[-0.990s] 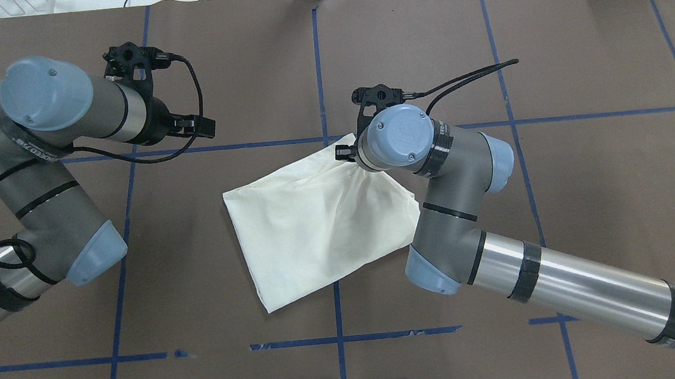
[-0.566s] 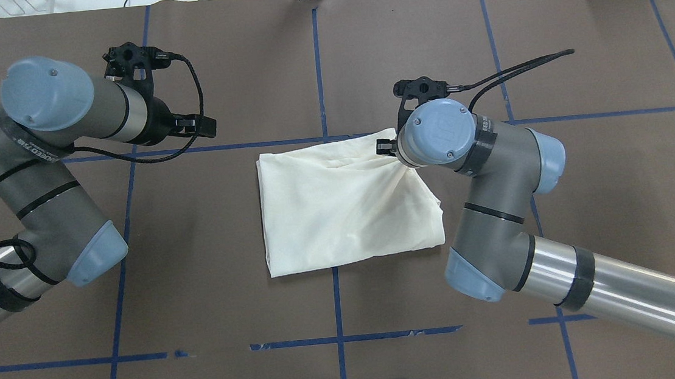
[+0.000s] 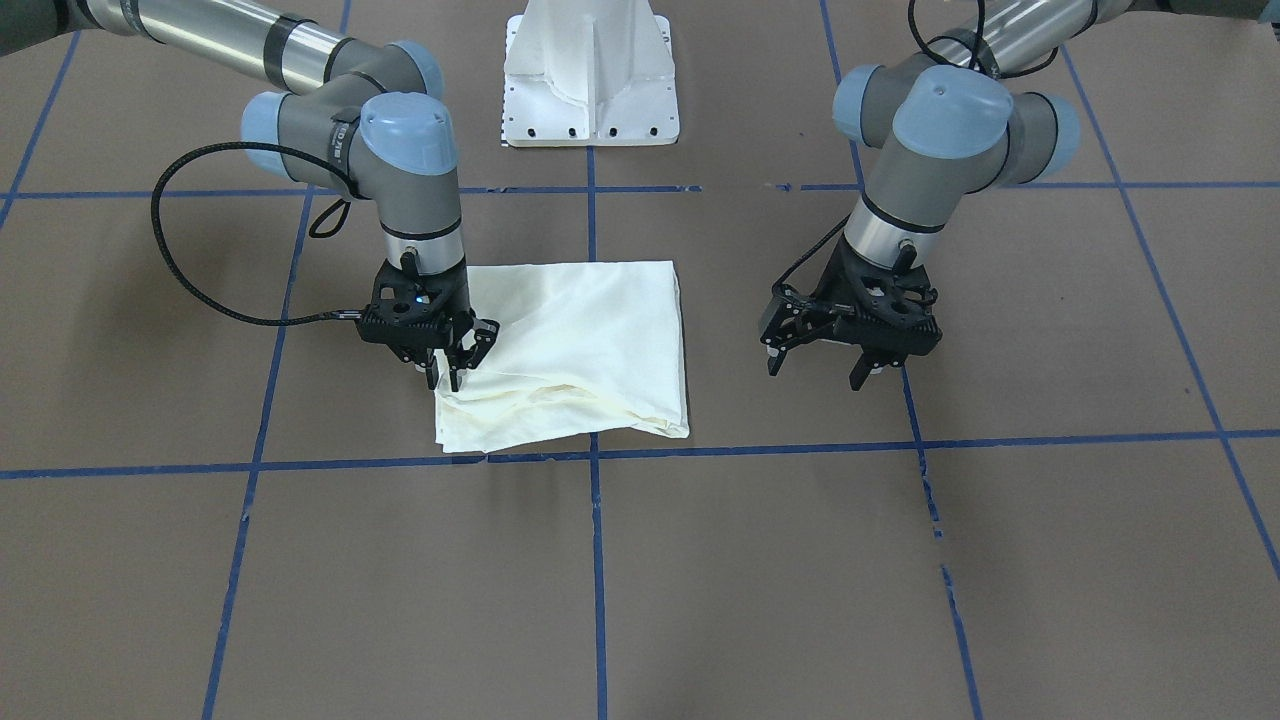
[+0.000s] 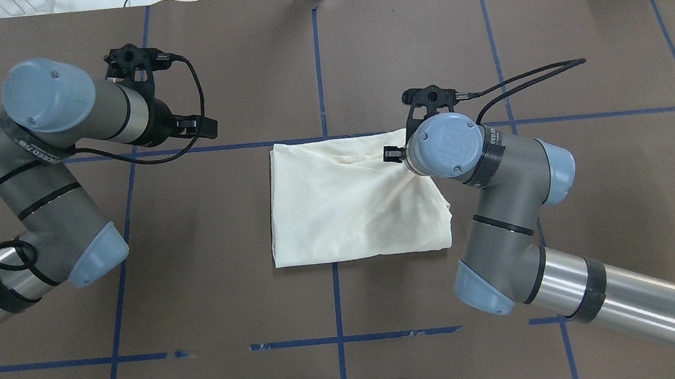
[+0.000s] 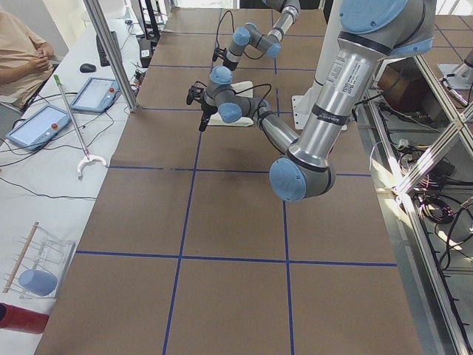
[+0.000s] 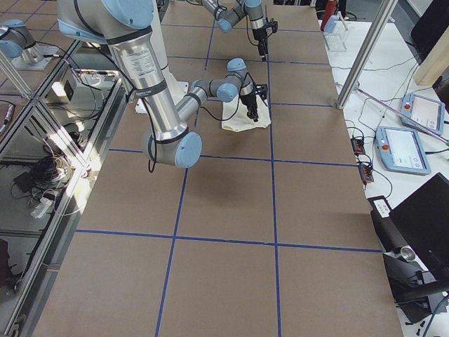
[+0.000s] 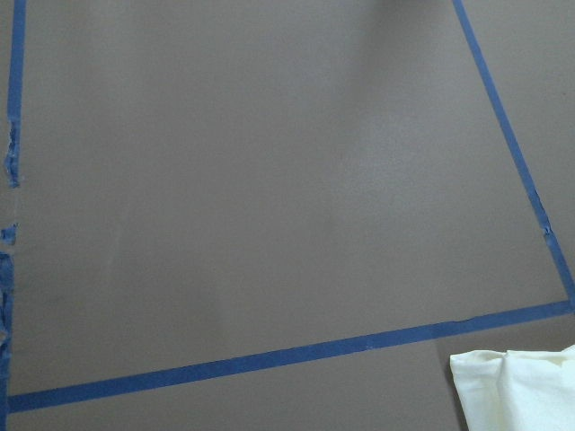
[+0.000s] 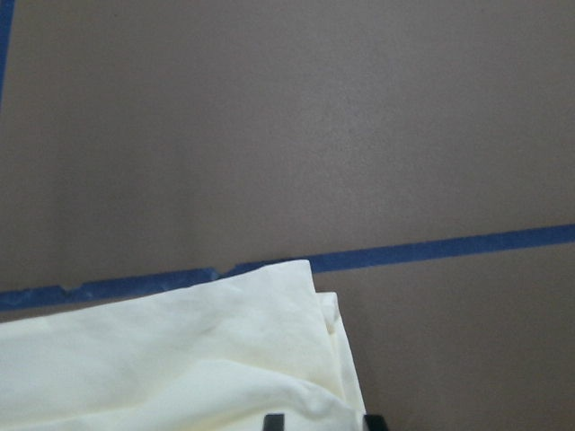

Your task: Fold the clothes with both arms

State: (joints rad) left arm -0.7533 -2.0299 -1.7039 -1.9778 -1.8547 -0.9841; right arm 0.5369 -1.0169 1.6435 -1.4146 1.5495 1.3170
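The cream shirt (image 4: pixel 351 206) lies folded into a rough square at the table's middle, plain side up, with no print showing. In the front-facing view my right gripper (image 3: pixel 450 372) is just opening at the shirt's (image 3: pixel 590 340) far right corner, low at the table, and creases run toward it. The right wrist view shows that corner of the shirt (image 8: pixel 180 359) beside a blue tape line, with two fingertips (image 8: pixel 274 420) at the bottom edge. My left gripper (image 3: pixel 818 366) hangs open and empty above bare table, well left of the shirt. A shirt corner (image 7: pixel 517 391) shows in the left wrist view.
Brown table cover (image 4: pixel 606 190) with a blue tape grid (image 4: pixel 316 63). The white pedestal base (image 3: pixel 590 80) stands at the robot's side. In the side view a seated person (image 5: pixel 18 63), tablets (image 5: pixel 37 126) and a grabber stick lie beyond the far edge.
My right gripper has dragged the shirt to the right in the overhead view. The shirt has turned from skewed to square with the grid. The left arm has stayed still.
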